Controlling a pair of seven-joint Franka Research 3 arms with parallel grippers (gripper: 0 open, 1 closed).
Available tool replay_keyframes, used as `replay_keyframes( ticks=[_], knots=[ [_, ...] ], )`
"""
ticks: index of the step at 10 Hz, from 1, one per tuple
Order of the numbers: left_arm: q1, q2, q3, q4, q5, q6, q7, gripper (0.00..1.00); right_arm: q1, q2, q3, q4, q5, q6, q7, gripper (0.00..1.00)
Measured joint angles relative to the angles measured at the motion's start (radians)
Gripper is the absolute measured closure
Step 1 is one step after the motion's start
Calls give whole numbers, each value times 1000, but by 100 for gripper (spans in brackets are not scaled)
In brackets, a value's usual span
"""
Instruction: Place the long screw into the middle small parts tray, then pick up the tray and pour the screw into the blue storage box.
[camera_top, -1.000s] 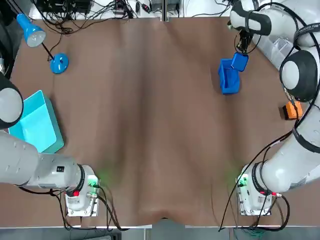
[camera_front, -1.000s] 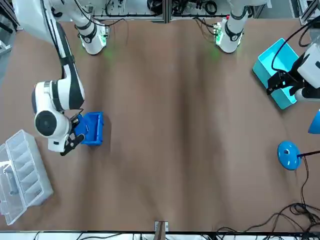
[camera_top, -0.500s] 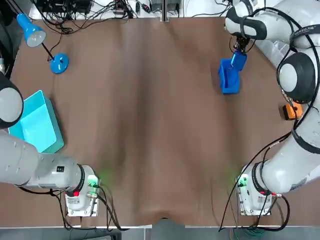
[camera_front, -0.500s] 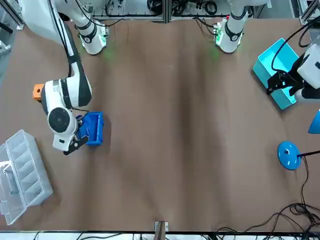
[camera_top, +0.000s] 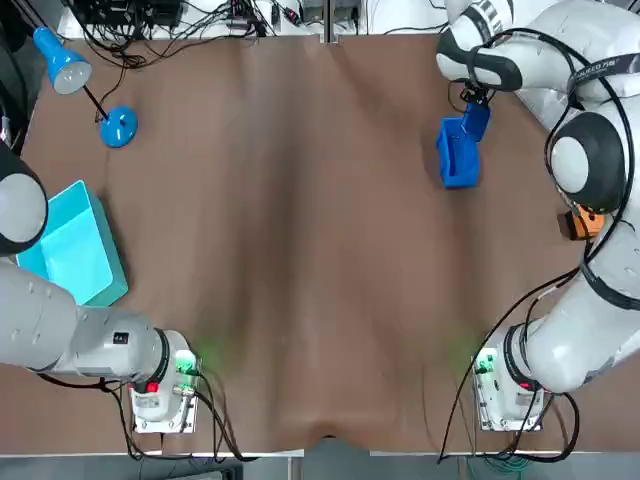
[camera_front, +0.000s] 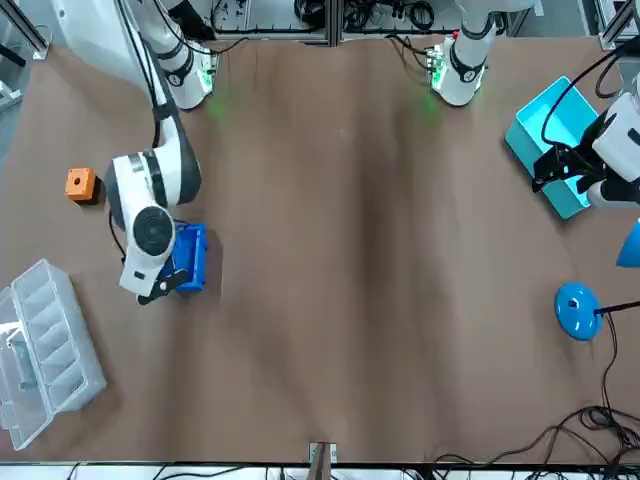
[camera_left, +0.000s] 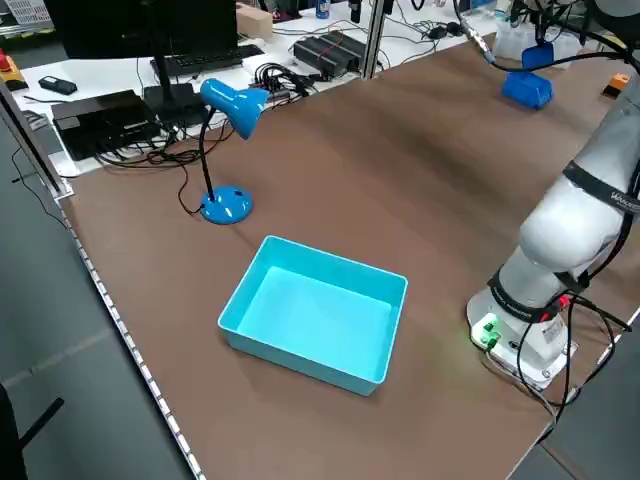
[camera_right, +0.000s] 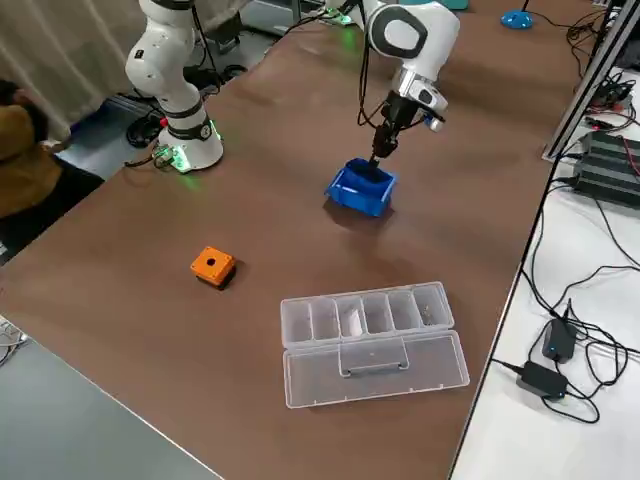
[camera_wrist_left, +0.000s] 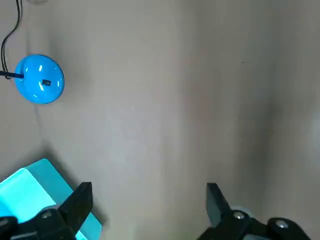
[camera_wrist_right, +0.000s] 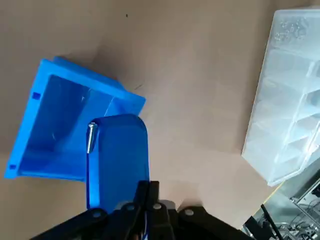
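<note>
Blue small parts tray (camera_wrist_right: 117, 160) is pinched in my right claw (camera_wrist_right: 147, 192), fingers narrow on its near end. The tray sticks out ahead of the claw, far end over the open blue storage box (camera_wrist_right: 50, 120), which sits on the brown table (camera_wrist_right: 210, 60) just beyond and below. Long screw (camera_wrist_right: 91, 136) lies at the tray's far corner on the box side. It looks to be over the box's inside, but I can't tell if it touches the box. Clear compartment case (camera_wrist_right: 290, 90) is off to the claw's side, apart from the box. My left claw (camera_wrist_left: 148, 189) hangs idle, fingers wide, empty. Teal bin (camera_wrist_left: 25, 192) is beside one finger, lamp base (camera_wrist_left: 39, 79) ahead.
</note>
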Motion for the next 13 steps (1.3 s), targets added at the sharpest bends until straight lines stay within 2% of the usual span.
replay_keyframes(
  ticks=[6,8,10,11,13],
  knots=[
    [0,0,0,0,-4,0,0,0,37,1,0,-12,-166,-52,169,97],
    [0,0,0,0,-4,0,0,0,39,1,-1,-11,-172,-65,200,97],
    [0,0,0,0,-4,0,0,0,20,1,-4,-8,-139,-65,200,97],
    [0,0,0,0,-4,0,0,0,18,1,-4,4,-89,-65,193,97],
    [0,1,0,0,-4,0,0,0,16,-2,-4,78,65,-79,177,97]
  ],
)
